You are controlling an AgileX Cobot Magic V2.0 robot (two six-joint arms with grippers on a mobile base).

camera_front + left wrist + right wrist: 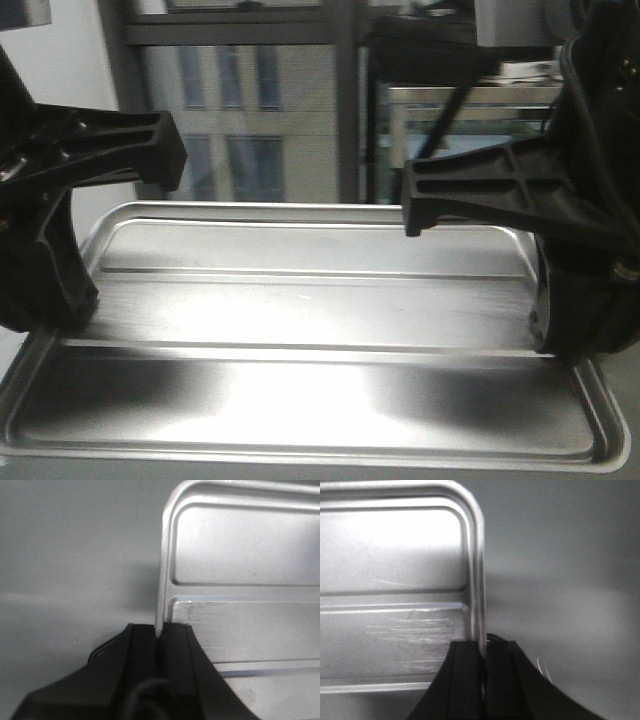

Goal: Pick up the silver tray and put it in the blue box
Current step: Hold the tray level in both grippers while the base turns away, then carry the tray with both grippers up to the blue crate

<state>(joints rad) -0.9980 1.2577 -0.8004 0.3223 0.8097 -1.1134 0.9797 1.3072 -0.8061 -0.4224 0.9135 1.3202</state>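
Observation:
The silver tray [300, 330] fills the lower front view, held level between both arms, its two long ridges running left to right. My left gripper [160, 632] is shut on the silver tray's [240, 580] left rim, the thin metal edge pinched between both black fingers. On the other short side my right gripper [484, 647] is shut on the rim of the silver tray [395, 580]. In the front view the left gripper [65, 310] and right gripper [555, 335] show as dark bulks at the tray's two ends. The blue box is out of view.
Beyond the tray a window [240, 110] shows a building outside, with a dark vertical frame post [348, 110]. A metal-framed glass shelf [470, 120] stands at the back right. Both wrist views show only plain grey surface [75, 555] beside the tray.

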